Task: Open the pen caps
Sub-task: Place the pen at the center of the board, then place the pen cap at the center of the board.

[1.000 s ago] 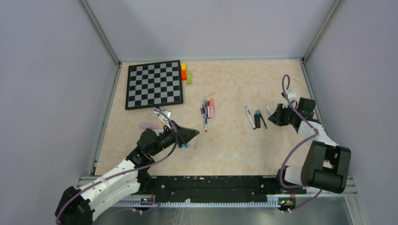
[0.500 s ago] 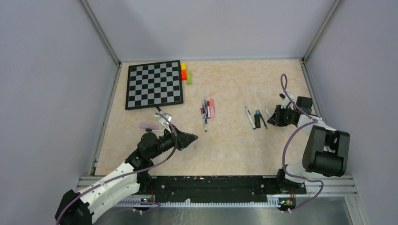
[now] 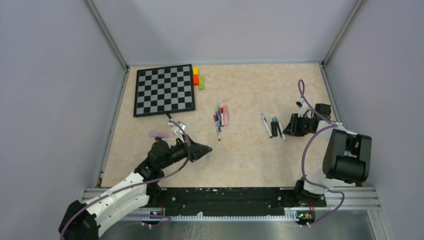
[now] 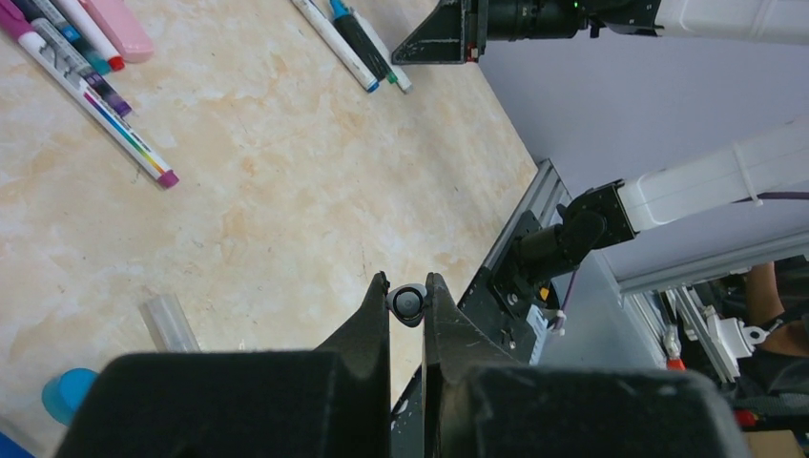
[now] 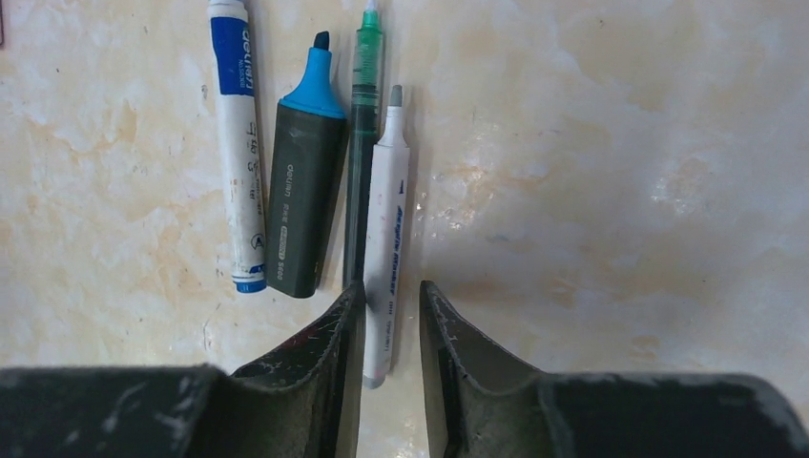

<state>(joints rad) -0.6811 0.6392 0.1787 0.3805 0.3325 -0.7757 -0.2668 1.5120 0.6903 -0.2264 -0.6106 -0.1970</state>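
Left gripper (image 4: 408,286) clamped on a small grey cap (image 4: 408,305), right gripper (image 5: 391,291) slightly apart, flanking a white pen (image 5: 386,219)

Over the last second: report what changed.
The right gripper moved down, laid the white pen beside the green pen, and its jaws have parted, apparently releasing it. The left gripper drifted slightly toward the near edge, jaws still shut on the grey cap. Chessboard, blocks and the middle pens stayed put.
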